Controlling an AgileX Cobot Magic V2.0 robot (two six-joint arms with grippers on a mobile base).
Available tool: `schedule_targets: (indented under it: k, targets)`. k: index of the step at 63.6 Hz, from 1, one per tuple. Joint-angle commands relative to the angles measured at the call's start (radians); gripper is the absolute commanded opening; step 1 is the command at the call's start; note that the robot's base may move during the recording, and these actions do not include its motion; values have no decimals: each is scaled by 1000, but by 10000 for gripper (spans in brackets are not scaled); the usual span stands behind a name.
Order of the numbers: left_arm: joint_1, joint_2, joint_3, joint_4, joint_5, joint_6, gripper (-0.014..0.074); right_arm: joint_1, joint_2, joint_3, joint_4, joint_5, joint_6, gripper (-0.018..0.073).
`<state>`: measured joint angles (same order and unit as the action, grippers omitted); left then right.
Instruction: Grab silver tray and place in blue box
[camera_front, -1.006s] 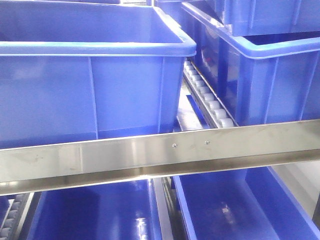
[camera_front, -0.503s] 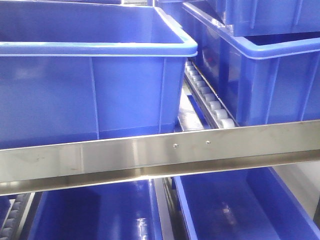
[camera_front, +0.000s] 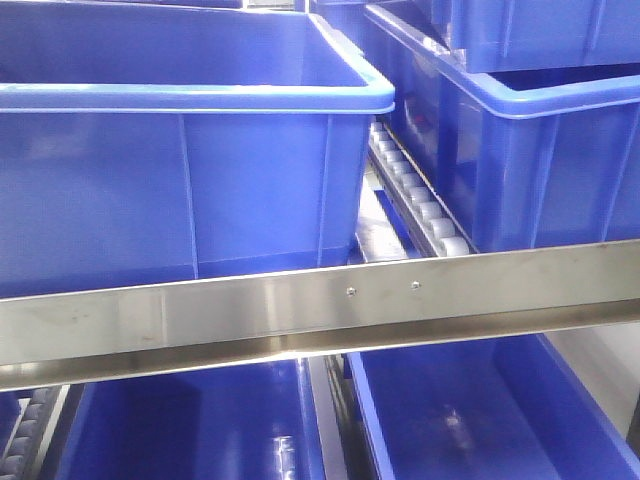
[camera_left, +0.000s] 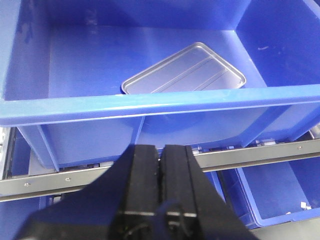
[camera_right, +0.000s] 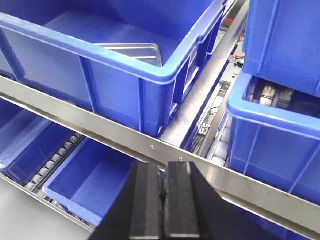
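The silver tray (camera_left: 185, 70), with two straight ridges on its base, lies flat on the floor of a large blue box (camera_left: 150, 102) on the upper shelf. In the right wrist view only its far part (camera_right: 132, 51) shows over the rim of that box (camera_right: 100, 55). My left gripper (camera_left: 160, 150) is shut and empty, outside the box's front wall, below its rim. My right gripper (camera_right: 162, 170) is shut and empty, in front of the steel shelf rail (camera_right: 150, 145), right of that box. The front view shows the box (camera_front: 180, 100) but not the tray or the grippers.
A steel rail (camera_front: 320, 305) crosses the front view. More blue boxes stand at the upper right (camera_front: 530, 130) and on the lower shelf (camera_front: 470, 420). White rollers (camera_front: 415, 195) run between the upper boxes. Another blue box (camera_right: 280, 125) is right of my right gripper.
The front view shifts very slightly between the earlier frames and now; the boxes and rail stay in place.
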<state>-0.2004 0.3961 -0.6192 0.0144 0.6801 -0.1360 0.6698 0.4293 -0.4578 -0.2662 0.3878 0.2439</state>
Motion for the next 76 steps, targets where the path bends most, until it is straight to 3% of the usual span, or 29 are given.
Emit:
schedule_targets:
  k: [1, 19, 25, 39, 54, 58, 76]
  targets:
    - [2, 7, -29, -6, -90, 2, -94, -1, 2, -28, -22, -89, -9, 57]
    - [5, 5, 14, -45, -99, 2, -94, -1, 2, -28, -22, -89, -9, 57]
    - [25, -48, 59, -88, -129, 2, -94, -1, 2, -28, -22, -89, -9, 57]
    - [121, -255, 311, -108, -399, 2, -94, -1, 2, -28, -22, -89, -9, 57]
    - [126, -382, 650, -108, -771, 2, -94, -1, 2, -28, -22, -89, -9, 57]
    - [126, -417, 637, -107, -666, 2, -94, -1, 2, -28, -22, -88, -9, 57]
    - [126, -428, 647, -107, -673, 2, -94, -1, 4, -28, -22, -86, -9, 57]
